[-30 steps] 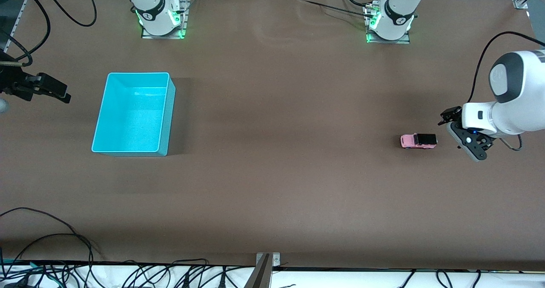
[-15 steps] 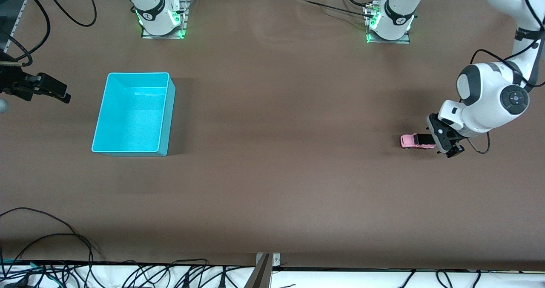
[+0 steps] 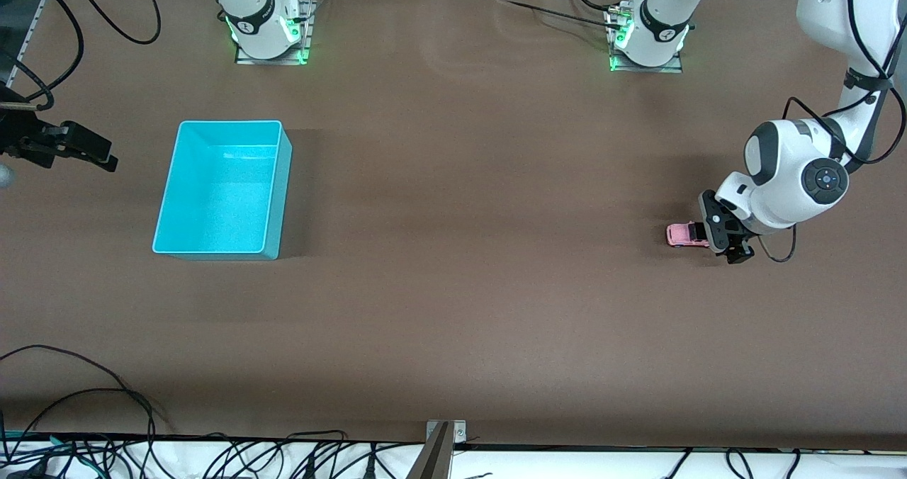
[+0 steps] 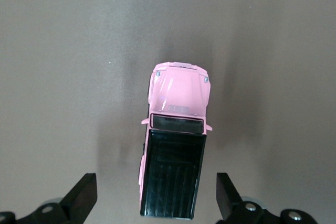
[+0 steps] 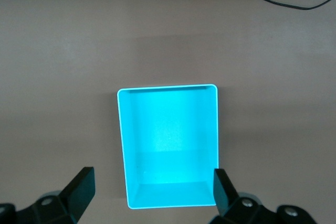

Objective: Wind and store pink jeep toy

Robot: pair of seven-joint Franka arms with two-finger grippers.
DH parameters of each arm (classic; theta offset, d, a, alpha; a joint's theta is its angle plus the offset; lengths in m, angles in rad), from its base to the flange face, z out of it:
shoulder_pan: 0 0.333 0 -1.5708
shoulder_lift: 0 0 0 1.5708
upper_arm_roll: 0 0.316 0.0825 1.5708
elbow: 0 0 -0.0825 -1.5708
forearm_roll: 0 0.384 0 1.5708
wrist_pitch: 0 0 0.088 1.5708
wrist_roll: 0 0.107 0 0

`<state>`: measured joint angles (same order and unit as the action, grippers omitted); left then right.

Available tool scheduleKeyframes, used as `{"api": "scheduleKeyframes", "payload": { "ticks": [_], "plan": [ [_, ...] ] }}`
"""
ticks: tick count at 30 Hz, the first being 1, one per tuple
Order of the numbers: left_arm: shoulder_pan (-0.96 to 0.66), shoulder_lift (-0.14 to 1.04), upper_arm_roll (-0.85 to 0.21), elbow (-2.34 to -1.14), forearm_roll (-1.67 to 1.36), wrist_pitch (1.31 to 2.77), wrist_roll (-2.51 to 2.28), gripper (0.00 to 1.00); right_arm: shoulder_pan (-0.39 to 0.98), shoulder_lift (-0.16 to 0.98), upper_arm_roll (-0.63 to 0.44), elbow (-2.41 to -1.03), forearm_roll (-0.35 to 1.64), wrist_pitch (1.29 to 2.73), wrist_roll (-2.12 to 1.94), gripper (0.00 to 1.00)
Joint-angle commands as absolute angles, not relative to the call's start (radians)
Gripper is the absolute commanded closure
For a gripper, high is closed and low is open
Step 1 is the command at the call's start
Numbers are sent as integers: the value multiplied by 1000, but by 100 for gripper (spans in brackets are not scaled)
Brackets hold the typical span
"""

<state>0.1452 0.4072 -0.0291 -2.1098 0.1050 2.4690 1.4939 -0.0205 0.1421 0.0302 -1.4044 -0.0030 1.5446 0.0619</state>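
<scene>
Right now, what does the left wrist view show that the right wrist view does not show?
Only the left wrist view shows the pink jeep toy, standing on its wheels between the open fingers of the left claw.

Only the right wrist view shows the cyan bin, with nothing in it, below the open right claw.

Both show the brown table.
</scene>
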Motion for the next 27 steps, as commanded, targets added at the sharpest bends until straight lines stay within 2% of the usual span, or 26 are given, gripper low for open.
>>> {"api": "scheduleKeyframes", "payload": {
  "ticks": [1, 4, 9, 10, 12, 14, 17, 19, 27],
  "plan": [
    [150, 407, -35, -2125, 132, 2477, 1534, 7, -25, 133, 29, -1405, 6, 1540, 48, 0],
    [150, 408, -37, -2128, 132, 2477, 1555, 17, -25, 133, 29, -1405, 6, 1540, 48, 0],
    [150, 408, -37, -2141, 130, 2477, 1560, 20, -25, 133, 29, -1405, 6, 1540, 48, 0],
    [150, 408, -37, -2140, 130, 2477, 1560, 25, -25, 133, 29, -1405, 6, 1540, 48, 0],
    [149, 408, -37, -2140, 130, 2477, 1562, 45, -25, 133, 29, -1405, 6, 1540, 48, 0],
    [146, 410, -38, -2140, 130, 2477, 1562, 58, -25, 133, 29, -1405, 6, 1539, 48, 0],
    [144, 419, -38, -2137, 130, 2479, 1562, 72, -25, 133, 29, -1405, 6, 1540, 48, 0],
    [143, 420, -37, -2134, 130, 2479, 1562, 77, -25, 133, 29, -1405, 6, 1539, 48, 0],
    [140, 420, -40, -2131, 130, 2479, 1569, 81, -25, 133, 29, -1405, 6, 1539, 48, 0]
  ]
}}
